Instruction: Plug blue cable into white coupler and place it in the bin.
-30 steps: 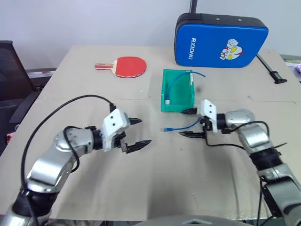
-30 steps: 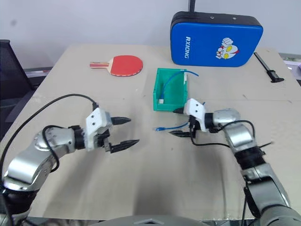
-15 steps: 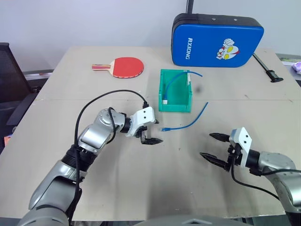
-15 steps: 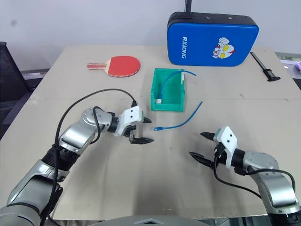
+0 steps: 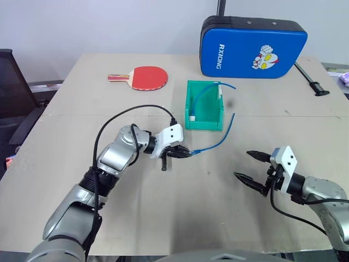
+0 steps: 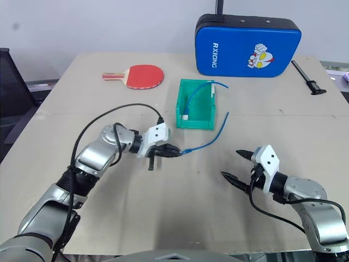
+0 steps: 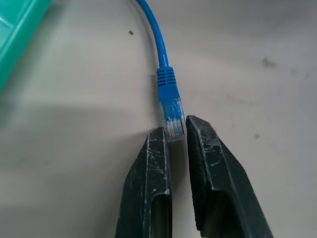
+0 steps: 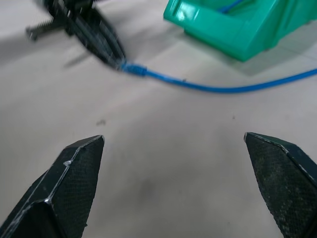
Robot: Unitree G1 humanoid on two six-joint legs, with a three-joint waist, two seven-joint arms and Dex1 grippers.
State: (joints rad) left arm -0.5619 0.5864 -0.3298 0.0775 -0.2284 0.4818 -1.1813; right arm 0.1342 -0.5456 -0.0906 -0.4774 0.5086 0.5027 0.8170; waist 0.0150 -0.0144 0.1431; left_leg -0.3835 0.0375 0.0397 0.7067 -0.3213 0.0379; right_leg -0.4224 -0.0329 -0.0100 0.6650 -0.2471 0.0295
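The left gripper (image 5: 186, 153) is now closed on the clear plug end of the blue cable (image 5: 221, 137) lying on the table; a second ago it was held wide open, well apart from the cable on the robot's left. The right gripper (image 5: 251, 171), earlier placed at the cable just beside the bin (image 5: 204, 123), is now drawn back toward the robot, with its fingers (image 8: 74, 171) spread wide and apart from the cable.

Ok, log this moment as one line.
left pincer: shut on blue cable plug | right pincer: open, empty | bin: second cable inside
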